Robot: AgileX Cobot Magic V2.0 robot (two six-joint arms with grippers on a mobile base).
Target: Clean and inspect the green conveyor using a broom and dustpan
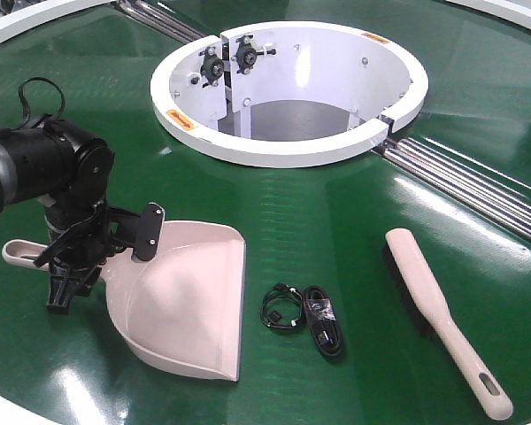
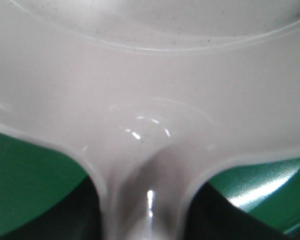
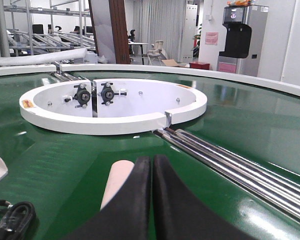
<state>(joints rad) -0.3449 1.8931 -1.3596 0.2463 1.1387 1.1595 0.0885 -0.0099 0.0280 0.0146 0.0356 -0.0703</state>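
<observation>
The dustpan [image 1: 181,301] lies on the green conveyor [image 1: 336,230] at the left, with its handle pointing left. My left gripper [image 1: 66,283] is down over the handle. In the left wrist view the handle neck [image 2: 147,165] runs between my dark fingers [image 2: 65,210], which press against both its sides. The broom [image 1: 442,314] lies on the belt at the right, handle toward the front. My right gripper [image 3: 151,159] is shut and empty, well above the belt, with the broom's rounded end [image 3: 117,180] just left of and under it. It is out of the front view.
A coiled black cable [image 1: 305,317] lies between dustpan and broom, and also shows in the right wrist view [image 3: 12,217]. The white ring-shaped housing [image 1: 283,150] stands behind. Metal rails [image 1: 478,190] run from it to the right.
</observation>
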